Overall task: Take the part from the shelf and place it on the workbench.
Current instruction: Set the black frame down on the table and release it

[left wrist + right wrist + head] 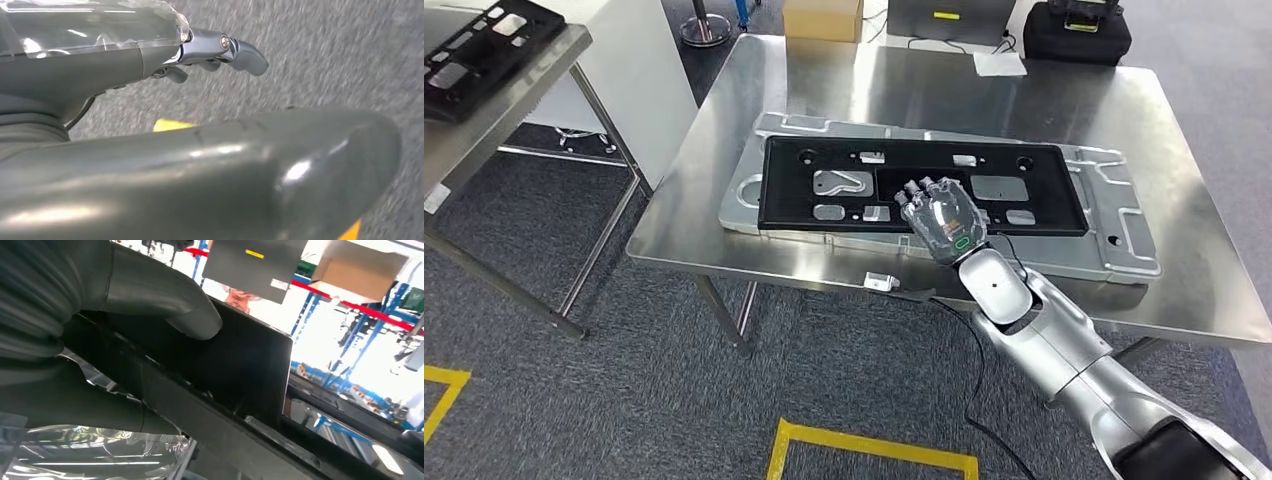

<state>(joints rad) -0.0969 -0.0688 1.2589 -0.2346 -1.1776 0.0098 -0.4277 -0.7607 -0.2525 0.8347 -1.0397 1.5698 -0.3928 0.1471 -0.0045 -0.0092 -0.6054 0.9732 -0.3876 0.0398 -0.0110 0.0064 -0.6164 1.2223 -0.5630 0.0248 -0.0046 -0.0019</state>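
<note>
Looking down from the head view, I see the part (pixel 914 187), a long black panel with cut-outs, held up above a pale metal fixture plate (pixel 1124 245) on the steel workbench (pixel 844 90). My right hand (pixel 939 218) reaches over the near edge of the bench and lies across the part's near edge, about midway along its length, fingers pointing away from me. In the right wrist view the thumb (pixel 165 300) lies against the dark face of the part (pixel 240 365) while the rest of the hand sits under its edge, so the hand is grasping the part at that edge.

My left hand (pixel 150 55) hangs over grey carpet (pixel 325 50), fingers (pixel 240 52) open with nothing in them; a bit of yellow floor tape (pixel 172 125) shows beside it.

On the far side of the bench stand a cardboard box (pixel 822 18), a black case (pixel 1076 38) and a sheet of paper (pixel 1000 64). To the left, well apart from the bench, a second steel table (pixel 524 95) carries another black panel (pixel 479 45). A black cable (pixel 979 370) hangs from the bench's near edge down to the floor.
</note>
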